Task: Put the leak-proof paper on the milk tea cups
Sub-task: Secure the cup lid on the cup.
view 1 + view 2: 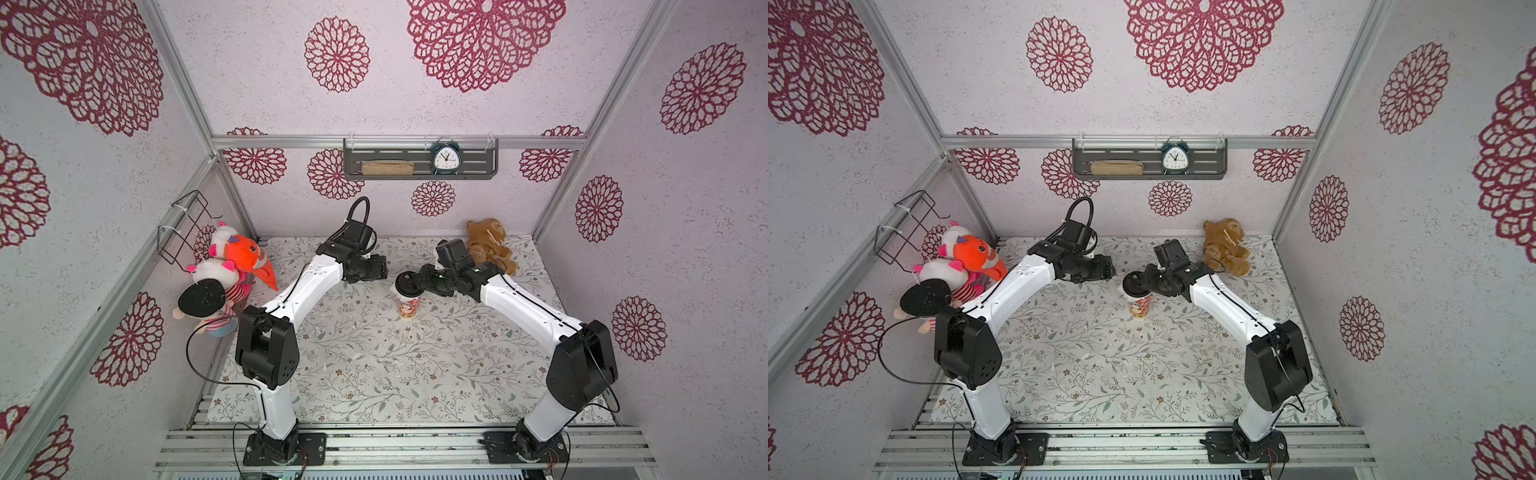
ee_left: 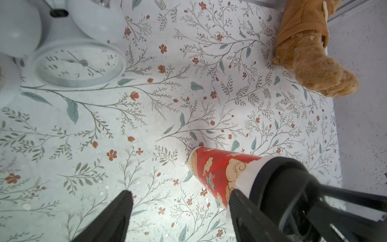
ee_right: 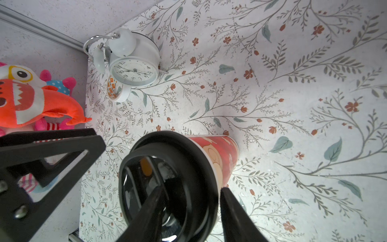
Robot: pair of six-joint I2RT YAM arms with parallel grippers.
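**Top views.** In both top views the milk tea cup (image 1: pixel 409 309) (image 1: pixel 1139 308) stands upright on the bench (image 1: pixel 374 374), toward the back and between the two arms. The right jaws hold a black lid (image 1: pixel 404 283) over its mouth, and the lid looks tilted. The left jaws hang just beside the cup, on its left and a little further back. On the back wall a shelf (image 1: pixel 419 174) carries a tan pouch (image 1: pixel 387 167) and a dark alarm clock (image 1: pixel 445 158). A wire basket (image 1: pixel 187 226) hangs on the left wall above a heap of plush toys (image 1: pixel 232 257).

**Left wrist.** The left jaws stand wide apart, with mostly bare bench between the fingers (image 2: pixel 113 218), and they hold nothing. One finger lies across the cup's red wall; I cannot tell whether it touches. The leak-proof paper (image 2: pixel 251 178) shows as a white band folded down over the cup's rim, directly under the black lid. The lid hides the inside of the cup.

**Right wrist.** The right jaws are clamped on the lid's edge. One finger (image 3: pixel 150 209) is in the lid's sunken top and the other is outside its rim. Past the cup, a white alarm clock (image 3: pixel 134 69) stands on the bench with a roll of tape (image 3: pixel 117 90) against it.
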